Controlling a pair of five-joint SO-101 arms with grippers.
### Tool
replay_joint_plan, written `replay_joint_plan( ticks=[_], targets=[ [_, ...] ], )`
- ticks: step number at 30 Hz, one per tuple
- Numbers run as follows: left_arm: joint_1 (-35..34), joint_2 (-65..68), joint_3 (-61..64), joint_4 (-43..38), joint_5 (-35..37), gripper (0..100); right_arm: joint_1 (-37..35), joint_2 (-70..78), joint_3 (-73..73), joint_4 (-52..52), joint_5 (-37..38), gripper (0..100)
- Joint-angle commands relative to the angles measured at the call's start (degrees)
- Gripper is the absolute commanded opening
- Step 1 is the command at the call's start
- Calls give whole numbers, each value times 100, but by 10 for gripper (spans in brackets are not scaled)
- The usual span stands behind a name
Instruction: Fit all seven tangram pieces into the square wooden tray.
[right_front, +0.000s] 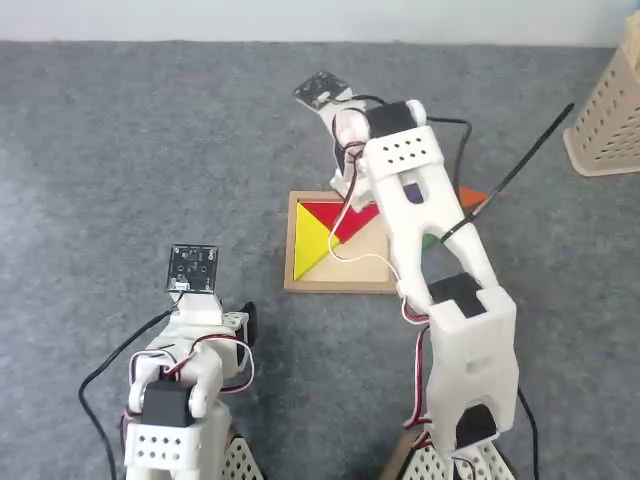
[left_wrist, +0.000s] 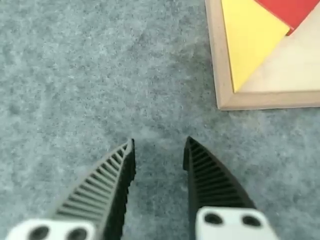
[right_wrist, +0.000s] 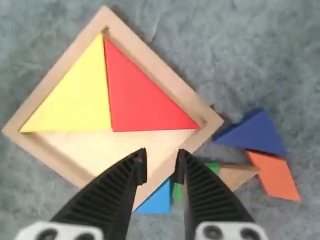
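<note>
The square wooden tray (right_front: 292, 282) lies mid-table with a yellow triangle (right_front: 310, 245) and a red triangle (right_front: 335, 217) in it. In the right wrist view my right gripper (right_wrist: 161, 159) hangs open above the tray's bare floor (right_wrist: 95, 147), by the edge that faces the loose pieces, with nothing between its fingers. Beside the tray lie a dark blue triangle (right_wrist: 252, 132), an orange parallelogram (right_wrist: 275, 175), a tan triangle (right_wrist: 235, 175), a green piece (right_wrist: 212, 167) and a light blue piece (right_wrist: 157, 200). My left gripper (left_wrist: 159, 152) is open over carpet, short of the tray's corner (left_wrist: 222, 97).
Grey carpet covers the table. A beige slotted basket (right_front: 610, 110) stands at the far right. The right arm (right_front: 430, 220) stretches over the tray's right side and hides most loose pieces in the high view; an orange tip (right_front: 472, 195) shows there.
</note>
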Motion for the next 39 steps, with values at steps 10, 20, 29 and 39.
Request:
replay_joint_plan(
  ticks=[10, 20, 29, 39],
  targets=[
    [-26, -114, -13, -35, 35, 152, 532, -2888, 1618, -57, -62, 101],
    [-26, -114, -13, -35, 35, 152, 1305, -3811, 4985, -2000, -79, 102],
    [-26, -114, -13, -35, 35, 152, 1024, -3503, 5310, -2123, -993, 102],
    [-26, -114, -13, -35, 35, 152, 1684, -3248, 6514, -3222, -1371, 102]
  ],
)
